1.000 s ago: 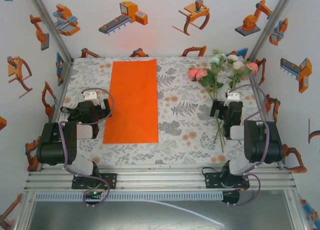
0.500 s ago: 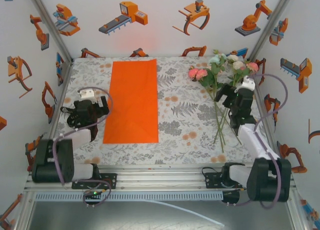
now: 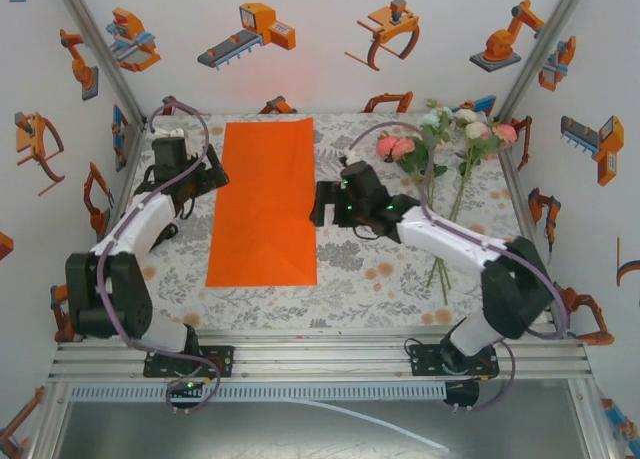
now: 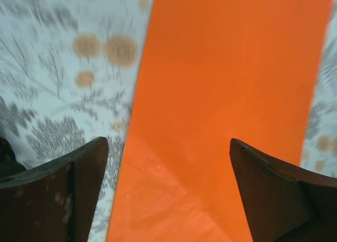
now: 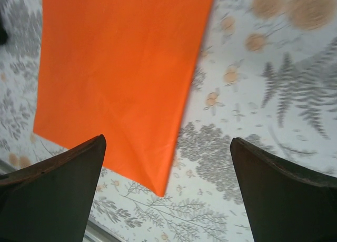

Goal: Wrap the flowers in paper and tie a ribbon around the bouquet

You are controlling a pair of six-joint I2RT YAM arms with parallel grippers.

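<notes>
Paper (image 3: 265, 204): plain orange sheet, flat on the desk (image 3: 380, 239), its long side running away from the arm bases. A soft crease shows toward its near end.

Flowers (image 3: 440, 149): well off the paper's right side, not touching it. The pink, white and pale green blooms lie level with the paper's far end. The thin stems trail back to about the level of its near end.

Left jaws: at the paper's left long edge, toward the far end. They are spread wide and pinch nothing. In the left wrist view the paper (image 4: 226, 94) fills most of the gap between the fingers (image 4: 58, 194). Contact with the sheet: none.

Right jaws: at the paper's right long edge, about midway along. They are spread wide and empty. In the right wrist view a corner of the paper (image 5: 121, 68) lies below, between the fingers (image 5: 52, 189).
</notes>
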